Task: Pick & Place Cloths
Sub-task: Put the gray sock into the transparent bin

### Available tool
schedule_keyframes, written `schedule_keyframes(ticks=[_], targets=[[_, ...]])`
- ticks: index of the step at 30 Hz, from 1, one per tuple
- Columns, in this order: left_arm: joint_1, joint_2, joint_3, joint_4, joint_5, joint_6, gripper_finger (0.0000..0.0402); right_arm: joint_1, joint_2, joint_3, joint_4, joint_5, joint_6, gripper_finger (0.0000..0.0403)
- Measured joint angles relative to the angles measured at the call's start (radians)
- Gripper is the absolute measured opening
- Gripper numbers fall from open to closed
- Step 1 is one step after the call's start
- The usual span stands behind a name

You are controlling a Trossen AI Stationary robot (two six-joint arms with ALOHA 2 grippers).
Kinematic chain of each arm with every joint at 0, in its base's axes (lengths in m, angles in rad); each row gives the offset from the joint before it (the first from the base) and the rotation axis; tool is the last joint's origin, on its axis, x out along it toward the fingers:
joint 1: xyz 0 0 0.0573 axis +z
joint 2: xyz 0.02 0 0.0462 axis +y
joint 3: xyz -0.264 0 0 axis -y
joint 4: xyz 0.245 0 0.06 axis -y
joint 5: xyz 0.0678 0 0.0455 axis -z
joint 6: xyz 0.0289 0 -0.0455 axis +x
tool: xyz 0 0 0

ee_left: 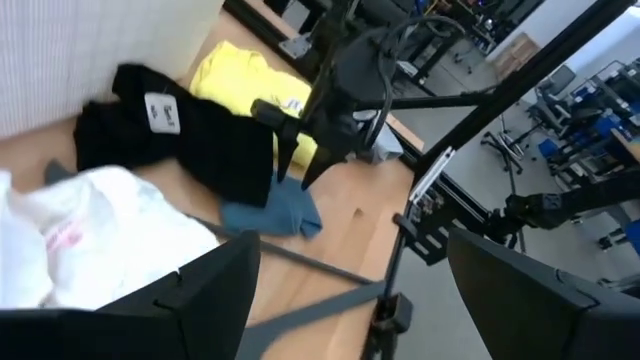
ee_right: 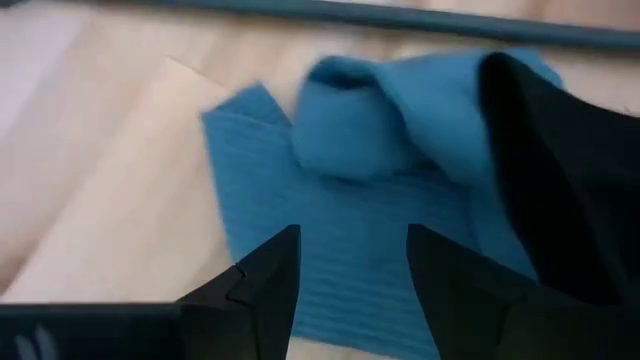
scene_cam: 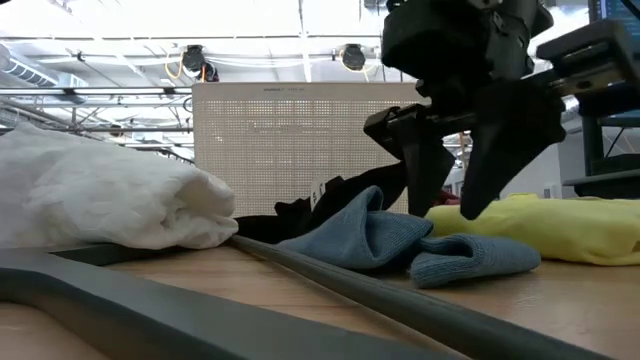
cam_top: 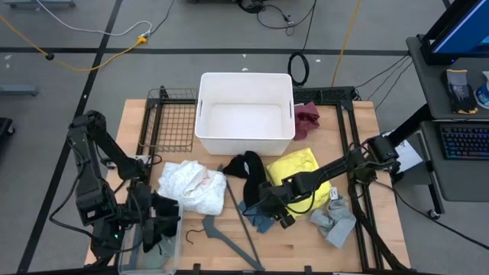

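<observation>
- Six cloths lie on the table [cam_top: 359, 122], one of each colour.
- White cloth [cam_top: 191, 187]: a bunched heap left of centre in the high view.
- Black cloth [cam_top: 250, 169]: at centre, just below the bin, with one small white tag showing in the left wrist view.
- Yellow cloth [cam_top: 299, 169]: right of the black one, partly under the right arm.
- Blue cloth [cam_top: 257, 218]: below the black one, touching it, beside the hanger's long bar.
- Grey cloth [cam_top: 338, 218]: lower right, apart from the blue.
- Maroon cloth [cam_top: 309, 116]: upper right, against the bin's right wall.
- One white bin [cam_top: 244, 143] at top centre, nothing in it.
- One grey hanger [cam_top: 233, 229] at lower centre.
- Right gripper [cam_top: 273, 211]: directly over the blue cloth, two fingers spread apart, tips just above the fabric, nothing held.
- Left gripper [cam_top: 162, 225]: lower left, off the cloths, fingers wide apart and empty.
</observation>
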Motion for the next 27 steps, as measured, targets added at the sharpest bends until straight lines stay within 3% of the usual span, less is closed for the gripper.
schedule_keyframes(ticks=[7,21,27], targets=[[0.012,-0.018,0.000,0.000,-0.004,0.077,0.0324,-0.013,0.004,0.000,-0.073,0.041,0.084,0.0176],[0.014,-0.098,0.000,0.014,-0.001,0.208,0.0324,-0.013,0.137,0.005,-0.061,0.067,0.152,0.0175],[0.014,-0.098,0.000,0.014,0.007,0.208,0.0324,-0.014,0.178,0.004,-0.112,0.065,0.180,0.0136]])
